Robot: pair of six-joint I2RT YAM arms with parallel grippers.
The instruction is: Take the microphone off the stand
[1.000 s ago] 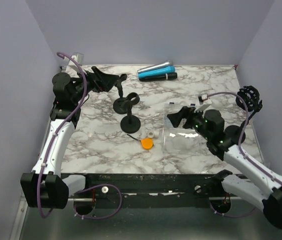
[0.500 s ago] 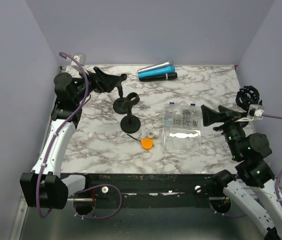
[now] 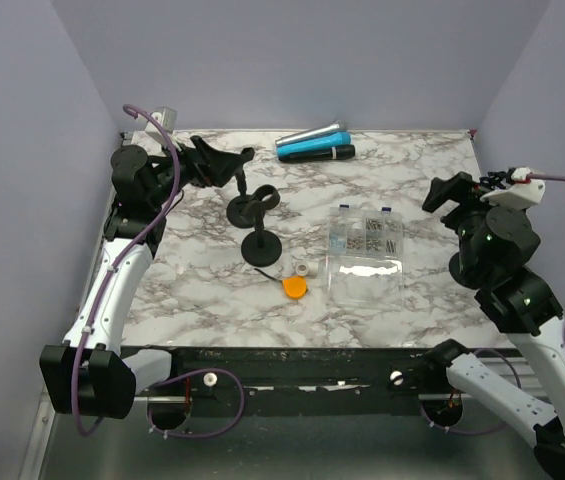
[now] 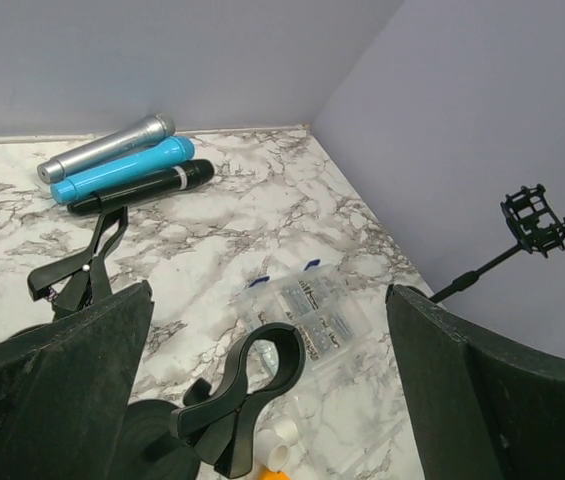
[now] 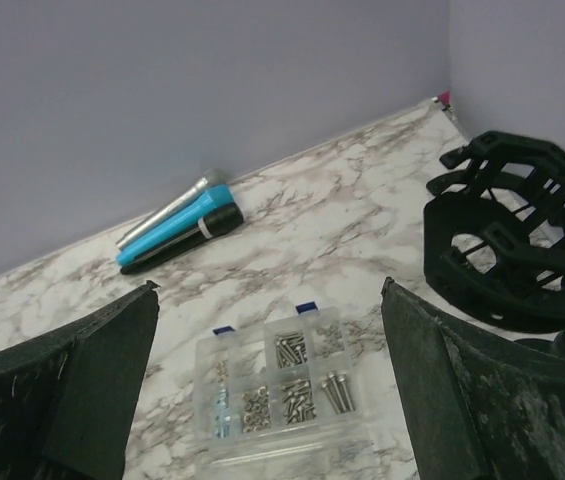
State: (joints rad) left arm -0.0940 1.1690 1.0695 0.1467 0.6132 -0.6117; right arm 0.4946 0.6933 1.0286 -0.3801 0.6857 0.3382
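Plainly, both grippers gape wide and hold nothing. The left gripper [image 3: 224,160] hangs at upper left of the top view, just up-left of the stand [image 3: 261,246], whose clip [image 4: 265,362] shows low between its fingers [image 4: 72,380]. The right gripper [image 3: 450,190] sits at the right edge beside a shock mount [image 5: 507,245], a parts box [image 3: 365,250] to its left. Three microphones [image 3: 314,143] lie side by side on the table [image 3: 192,290] at top centre, well apart from the stand.

Left arm reaches forward; left gripper [image 3: 224,163] jaws wide apart, empty. Right arm raised; right gripper [image 3: 450,192] jaws wide apart, empty.
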